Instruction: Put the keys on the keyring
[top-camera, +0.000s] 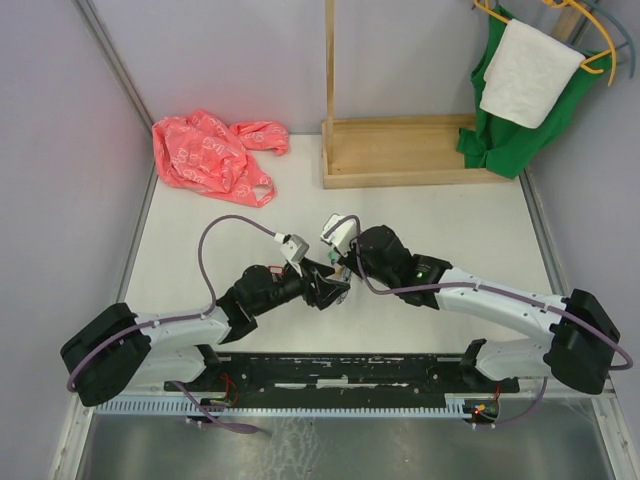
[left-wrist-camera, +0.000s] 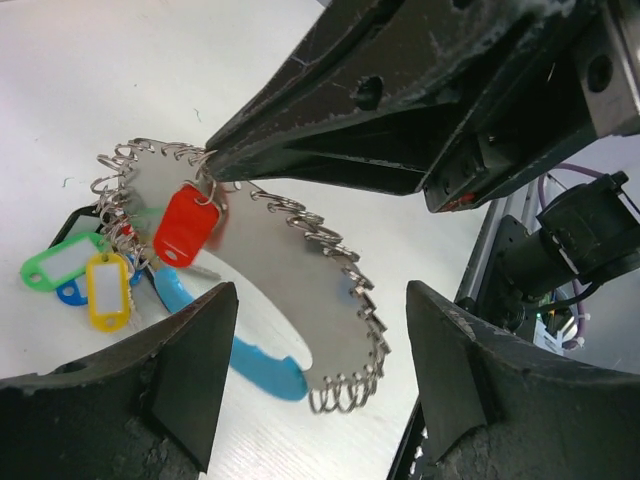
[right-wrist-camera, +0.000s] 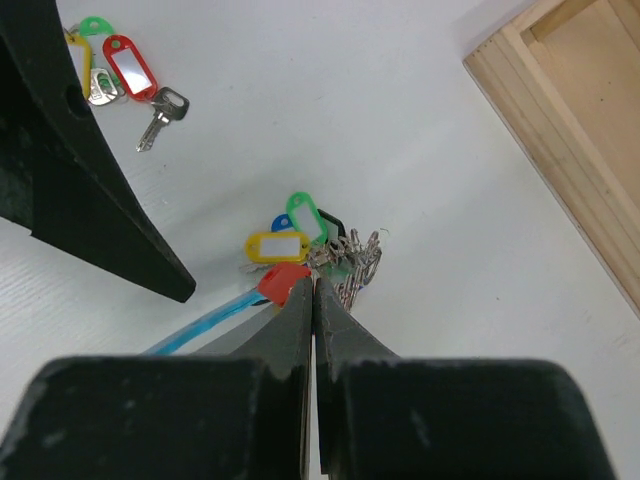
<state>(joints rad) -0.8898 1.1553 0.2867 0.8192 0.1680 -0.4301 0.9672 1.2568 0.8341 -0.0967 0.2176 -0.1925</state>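
Left gripper (top-camera: 330, 292) and right gripper (top-camera: 347, 272) meet tip to tip at mid-table in the top view. They are too tightly knotted there to read either set of jaws. A pink bag (top-camera: 210, 155) and a wooden stand (top-camera: 400, 150) sit well apart at the far side.

From the left wrist, the left gripper's fingers (left-wrist-camera: 190, 370) stand apart with nothing between them. The keyring (left-wrist-camera: 355, 282) hangs just beyond them from the right gripper. The right gripper (left-wrist-camera: 208, 165) reaches in from above, its tips together and pinching the beaded part beside a red tag (left-wrist-camera: 185, 225). Green, yellow and blue tagged keys (left-wrist-camera: 90, 275) bunch at the loop's far end. The loop is lifted clear.

From the right wrist, the right gripper (right-wrist-camera: 312, 288) is closed on the keyring (right-wrist-camera: 205, 322) at the red tag (right-wrist-camera: 283, 280), and a left finger (right-wrist-camera: 100, 180) is close by. Loose keys (right-wrist-camera: 125, 70) wait well apart, off the ring.

I judge that several keys are threaded and the left arm is free. The next move calls for the left arm to grip the keyring beside the right gripper. The right must hold the ring steady.
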